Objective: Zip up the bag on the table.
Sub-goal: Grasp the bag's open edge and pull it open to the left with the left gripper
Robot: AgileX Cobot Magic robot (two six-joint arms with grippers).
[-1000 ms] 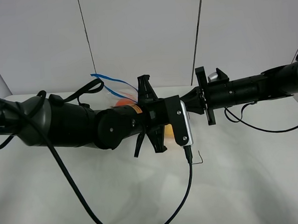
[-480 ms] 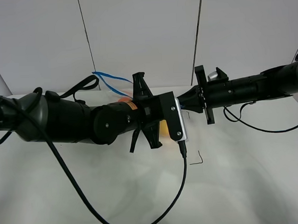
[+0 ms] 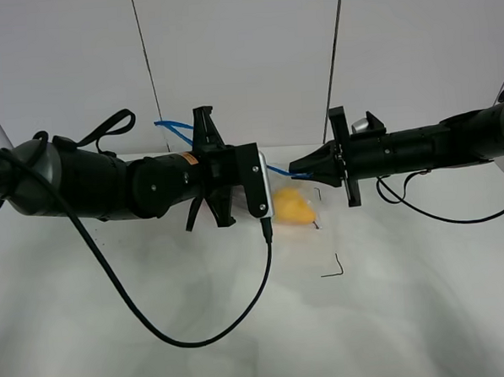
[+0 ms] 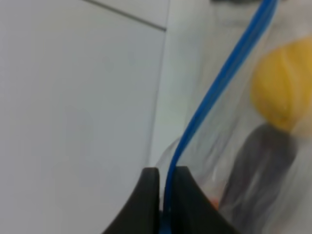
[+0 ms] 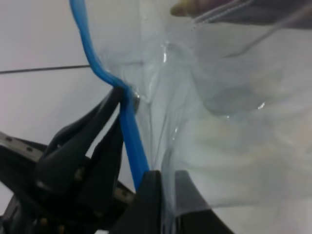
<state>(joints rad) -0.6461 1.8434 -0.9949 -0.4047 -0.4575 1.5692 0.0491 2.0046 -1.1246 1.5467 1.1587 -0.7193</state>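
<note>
The bag (image 3: 299,205), clear crinkly plastic with a blue strip (image 4: 214,92) along its top edge, hangs between the two arms over the far middle of the tabletop (image 3: 411,315). A yellow pear (image 3: 292,208) and a dark eggplant (image 4: 258,165) show through it. The left fingers (image 4: 148,185) are clenched on the strip, and the right fingers (image 5: 146,195) pinch it too. Since a second ago the left arm has slid leftward along the strip, uncovering the pear, while the right arm has stayed put. A small orange label (image 3: 188,158) on the left arm is too small to read.
</note>
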